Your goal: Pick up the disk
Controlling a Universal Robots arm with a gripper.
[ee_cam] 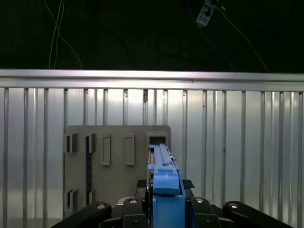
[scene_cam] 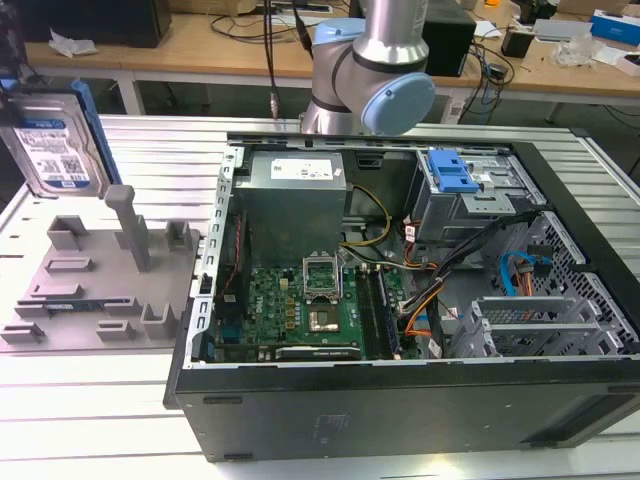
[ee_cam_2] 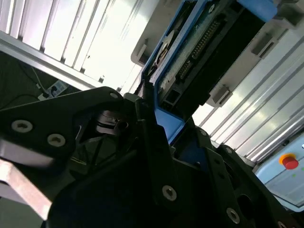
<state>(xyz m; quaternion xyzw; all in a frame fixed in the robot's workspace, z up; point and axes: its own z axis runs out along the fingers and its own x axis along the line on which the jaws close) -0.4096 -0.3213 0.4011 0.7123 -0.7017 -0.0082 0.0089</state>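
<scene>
**Disk held clear of the fixture tray, gripped on edge**

Exterior view, left to right. At the far left the flat silver hard disk with blue-and-white label and blue plastic side rails stands upright on edge, in the air above and behind the grey plastic fixture tray with upright posts. It touches neither the tray nor the ribbed aluminium table. In the middle and to the right lies the open black computer case; a silver drive cage with a blue plastic latch sits in its rear corner. The grey-and-blue robot arm rises behind the case.

Hand. In the second wrist view the black hand is clenched on the disk, its fingers on the blue rail end. The first wrist view looks straight down: the disk's edge runs out from the hand, with the tray on the table beneath.

Risks, as a judgement:
- The grip appears to sit at one end, on plastic rails. The free end could sag or the disk slip out.
- A tilted disk could catch the tray's tallest post during any low sideways travel.
</scene>
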